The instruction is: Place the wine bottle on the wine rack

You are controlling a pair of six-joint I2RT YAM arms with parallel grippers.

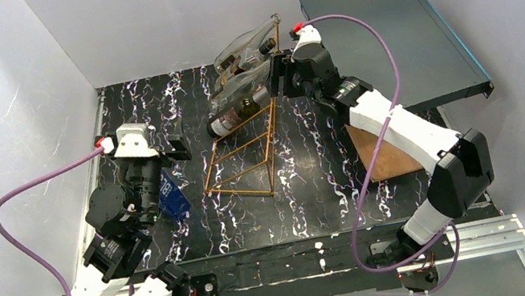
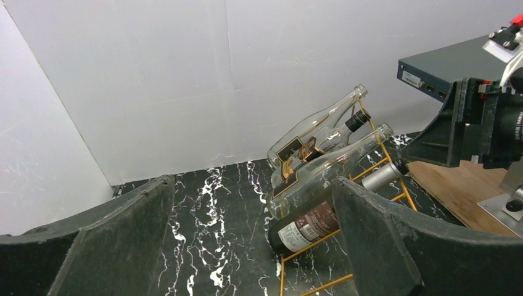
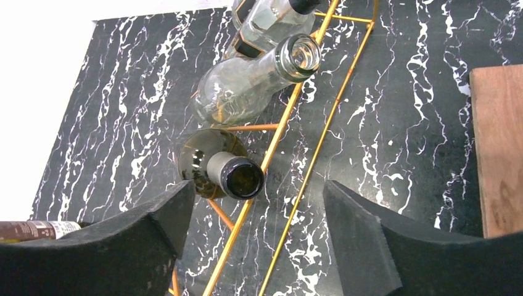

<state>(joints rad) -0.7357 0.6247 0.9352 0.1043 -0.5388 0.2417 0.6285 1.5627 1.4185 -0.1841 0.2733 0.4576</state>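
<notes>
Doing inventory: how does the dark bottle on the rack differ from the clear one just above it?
The dark green glass bottle has a silver-foil neck; the clear glass bottle is bare-necked. The dark one lies lowest, the clear one higher. Both lie tilted on the copper-gold wire rack.

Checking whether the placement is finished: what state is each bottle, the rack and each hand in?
dark wine bottle: lying on rack, not gripped
wine rack: standing, holding bottles
clear bottle: uncapped, lying on rack
left hand: open, empty
right hand: open, empty
</notes>
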